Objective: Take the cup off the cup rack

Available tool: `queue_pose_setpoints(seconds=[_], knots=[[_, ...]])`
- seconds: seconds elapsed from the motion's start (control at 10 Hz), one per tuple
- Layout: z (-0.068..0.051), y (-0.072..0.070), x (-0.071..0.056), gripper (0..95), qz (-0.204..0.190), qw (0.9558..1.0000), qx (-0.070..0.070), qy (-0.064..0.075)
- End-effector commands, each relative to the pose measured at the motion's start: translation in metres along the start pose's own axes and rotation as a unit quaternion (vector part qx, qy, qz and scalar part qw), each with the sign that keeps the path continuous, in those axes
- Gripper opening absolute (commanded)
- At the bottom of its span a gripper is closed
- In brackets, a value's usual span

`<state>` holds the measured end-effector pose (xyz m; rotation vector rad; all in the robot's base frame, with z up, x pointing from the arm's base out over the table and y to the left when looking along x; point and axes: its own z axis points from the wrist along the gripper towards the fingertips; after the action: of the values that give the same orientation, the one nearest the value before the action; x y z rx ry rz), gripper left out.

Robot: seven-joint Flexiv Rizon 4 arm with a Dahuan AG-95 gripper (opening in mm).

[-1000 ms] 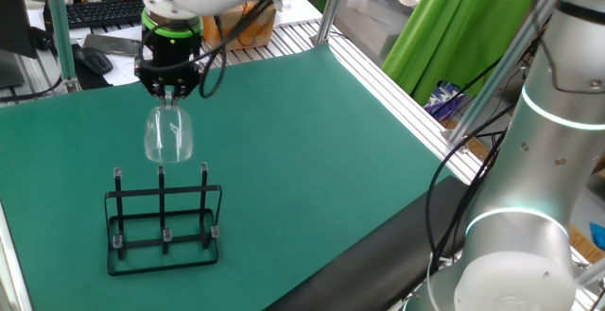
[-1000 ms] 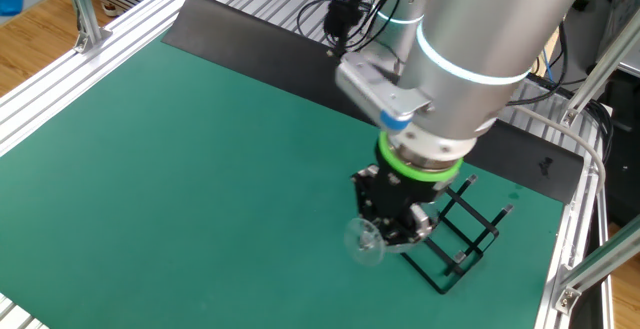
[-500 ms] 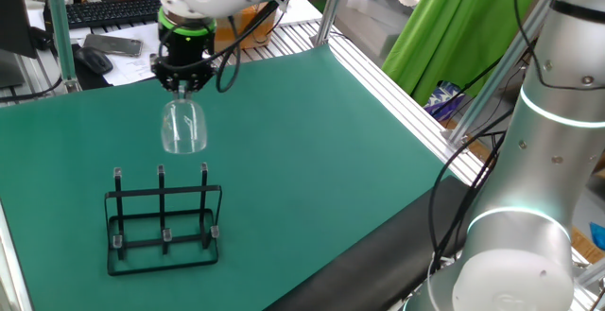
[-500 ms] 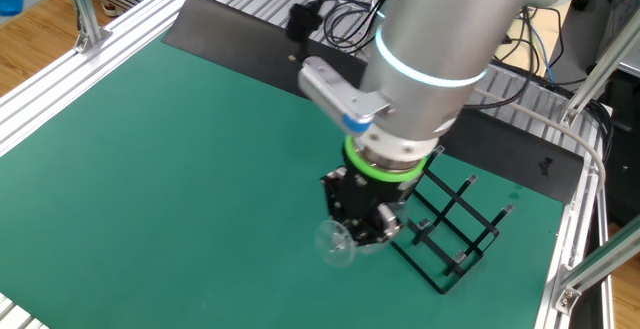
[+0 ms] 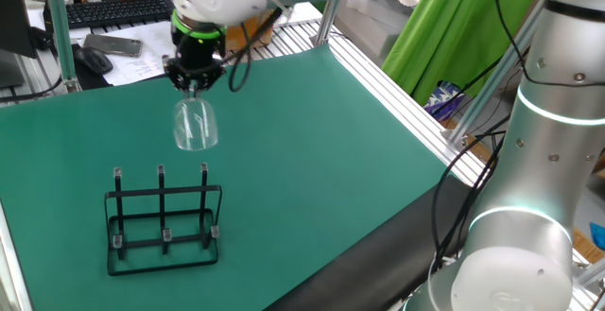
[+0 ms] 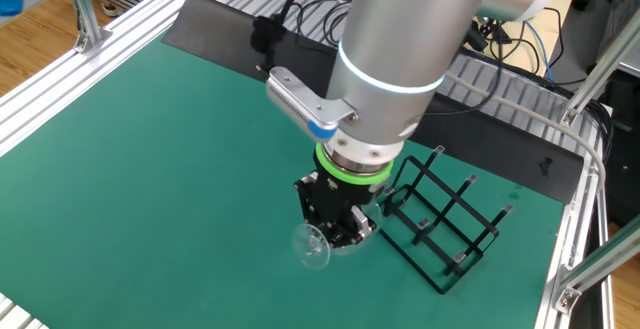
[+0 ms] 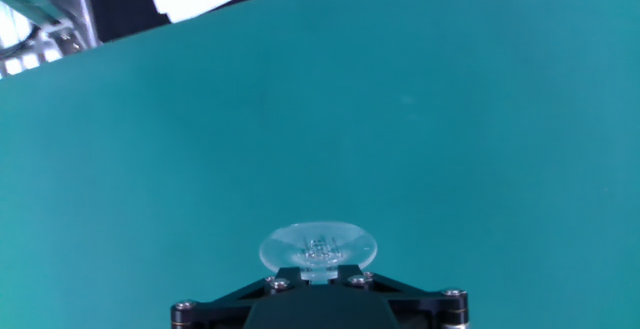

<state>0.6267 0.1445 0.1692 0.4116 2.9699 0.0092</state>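
Moved: since half a second ago the gripper and the cup have drifted further from the cup rack, rightward and slightly toward the far side of the desk in one fixed view, leftward in the other.
Cup look: clear, colourless stemmed glass, rounded bowl hanging mouth-down, thin stem running up into the jaws; pale highlights streak the bowl.
Cup place: in the air above the green desk, higher than the rack's posts and touching none of them.
Other fixed view: the cup's foot shows as a faint clear disc just left of the gripper, with the cup rack standing apart to the right.
Hand view: the cup appears as a round, flat, translucent disc right at the gripper body, green desk beyond it.
Jaws: clenched on the cup's stem near the foot.
Rack: black wire frame, rectangular base, three upright posts with pale tips, bare of any glass, sitting flat on the desk.
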Motion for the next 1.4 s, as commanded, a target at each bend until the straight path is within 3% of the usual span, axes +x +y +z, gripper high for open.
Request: queue_pose_setpoints(seconds=[0.1,0.5,1.1,1.4], knots=[[0.012,0.001,-0.004,0.0,0.0,1.0,0.001,0.0],[0.04,0.005,-0.009,0.0,0.005,1.0,-0.001,-0.003],[0.064,0.008,-0.01,0.0,0.012,0.9997,-0.019,0.007],[0.078,0.011,-0.009,0.0,0.016,0.9996,-0.021,0.006]])
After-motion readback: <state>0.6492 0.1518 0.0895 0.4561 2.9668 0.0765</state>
